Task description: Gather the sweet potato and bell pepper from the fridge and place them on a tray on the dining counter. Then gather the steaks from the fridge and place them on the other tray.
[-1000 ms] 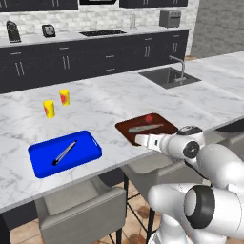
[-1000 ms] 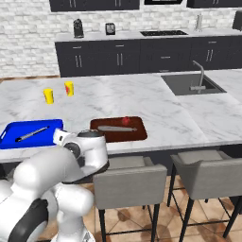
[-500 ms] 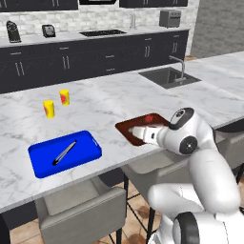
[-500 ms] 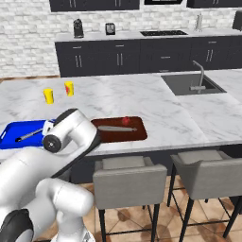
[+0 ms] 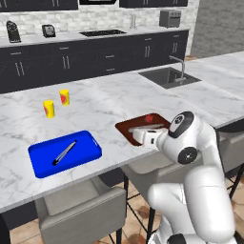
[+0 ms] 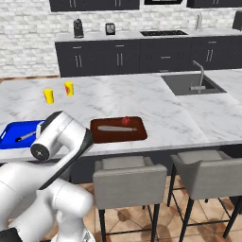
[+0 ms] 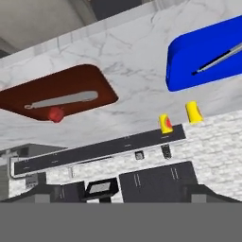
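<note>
The marbled table [image 5: 109,102] carries two trays, well apart from each other. The brown tray [image 5: 125,128] lies near the front edge and holds two things: a small red bell pepper [image 5: 149,117] at its far side, and a long grey utensil [image 6: 116,128] lying lengthwise just in front of the pepper. From the right base view the pepper [image 6: 125,120] sits close to the utensil's right end; whether they touch cannot be told. The blue tray [image 5: 43,162] lies to the left of the brown one, also near the front edge, and holds a single slim grey utensil [image 5: 64,152] set on a slant. Behind the blue tray stand two small yellow cups [image 5: 49,108], near each other and clear of both trays.

A sink [image 5: 167,76] with a tap is sunk into the table further right. Grey stools [image 6: 127,182] stand along the table's front.

The arm is folded over the table's front edge by the brown tray. The end effector stands fully open and holds nothing. In the hand view the scene appears rolled over, with the brown tray [image 7: 101,87] at left and the blue tray [image 7: 182,59] at right.
</note>
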